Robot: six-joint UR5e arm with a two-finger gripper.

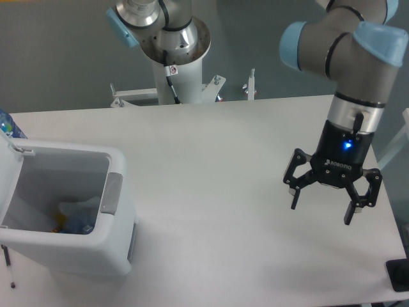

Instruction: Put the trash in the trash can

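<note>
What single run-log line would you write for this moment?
gripper: open, empty, above table's right side | trash: inside trash can | lid: open | table: no trash visible

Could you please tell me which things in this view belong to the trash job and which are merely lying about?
Belonging to the job:
- trash can, lid open
- trash lying inside it
- gripper, fingers open and empty

Just lying about:
- blue bottle top at the left edge
- black object at the table's corner
</note>
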